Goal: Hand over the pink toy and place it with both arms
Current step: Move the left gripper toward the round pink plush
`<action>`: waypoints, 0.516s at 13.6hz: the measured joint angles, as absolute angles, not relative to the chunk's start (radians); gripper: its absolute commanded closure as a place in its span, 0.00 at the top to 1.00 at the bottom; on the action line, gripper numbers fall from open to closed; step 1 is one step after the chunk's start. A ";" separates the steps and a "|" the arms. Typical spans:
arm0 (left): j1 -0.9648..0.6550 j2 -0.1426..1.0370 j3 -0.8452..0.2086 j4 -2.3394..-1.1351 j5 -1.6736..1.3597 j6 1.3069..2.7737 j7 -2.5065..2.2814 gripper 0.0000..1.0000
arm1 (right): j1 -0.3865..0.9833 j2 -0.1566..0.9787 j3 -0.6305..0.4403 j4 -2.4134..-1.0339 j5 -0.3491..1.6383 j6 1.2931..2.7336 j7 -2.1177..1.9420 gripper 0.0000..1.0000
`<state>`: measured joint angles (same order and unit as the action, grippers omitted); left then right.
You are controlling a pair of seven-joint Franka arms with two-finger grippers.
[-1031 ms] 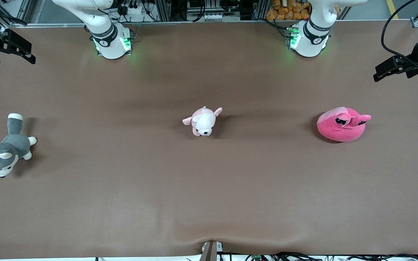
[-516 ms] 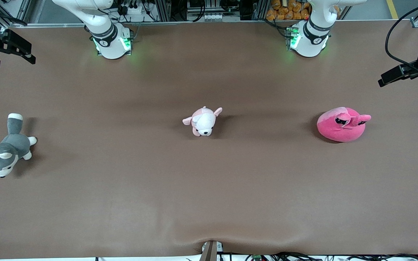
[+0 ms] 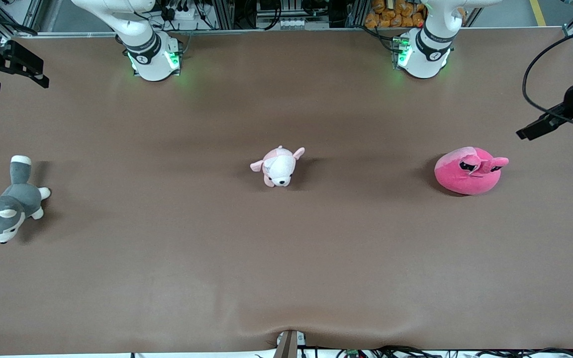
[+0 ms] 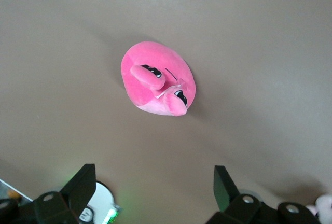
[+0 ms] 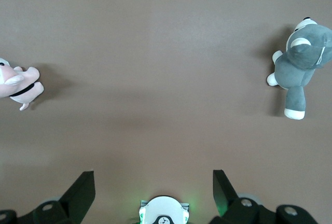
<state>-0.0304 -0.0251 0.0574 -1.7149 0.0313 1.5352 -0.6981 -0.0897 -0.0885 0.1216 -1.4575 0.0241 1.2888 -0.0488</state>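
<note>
The pink toy (image 3: 470, 170), a round hot-pink plush with dark slanted eyes, lies on the brown table toward the left arm's end. It also shows in the left wrist view (image 4: 158, 85), apart from the fingers. My left gripper (image 3: 532, 132) hangs in the air over the table's edge at that end, beside the toy, open and empty (image 4: 154, 175). My right gripper (image 3: 44, 75) waits high over the right arm's end of the table, open and empty (image 5: 153, 177).
A pale pink-and-white puppy plush (image 3: 279, 166) lies at the table's middle. A grey-and-white husky plush (image 3: 5, 209) lies at the right arm's end, also in the right wrist view (image 5: 298, 60). Both arm bases (image 3: 152, 57) stand along the table's edge farthest from the front camera.
My left gripper has come down and turned at the left arm's end of the table, closer to the pink toy. The right arm and the plushes have not moved.
</note>
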 measured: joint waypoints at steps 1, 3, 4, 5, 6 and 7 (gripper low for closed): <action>-0.031 -0.015 0.056 -1.719 0.031 1.541 -0.793 1.00 | -0.090 -0.089 0.122 -1.458 0.024 1.289 -0.049 1.00; -0.032 0.021 0.056 -1.712 0.031 1.553 -0.941 1.00 | -0.090 -0.089 0.122 -1.458 0.024 1.289 -0.049 1.00; -0.032 0.046 0.056 -1.699 0.031 1.557 -0.985 1.00 | -0.090 -0.089 0.122 -1.458 0.024 1.289 -0.049 1.00; -0.032 0.070 0.056 -1.681 0.031 1.556 -1.008 1.00 | -0.090 -0.089 0.122 -1.458 0.024 1.289 -0.049 1.00; -0.031 0.089 0.057 -1.666 0.031 1.550 -1.027 1.00 | -0.090 -0.089 0.122 -1.458 0.024 1.289 -0.049 1.00; -0.028 0.101 0.058 -1.657 0.031 1.542 -1.055 1.00 | -0.090 -0.089 0.122 -1.458 0.024 1.289 -0.049 1.00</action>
<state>-0.0277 0.1013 0.0580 -1.6567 0.0314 1.5419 -1.0553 -0.0897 -0.0885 0.1216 -1.4578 0.0241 1.2888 -0.0488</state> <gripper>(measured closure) 0.000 0.000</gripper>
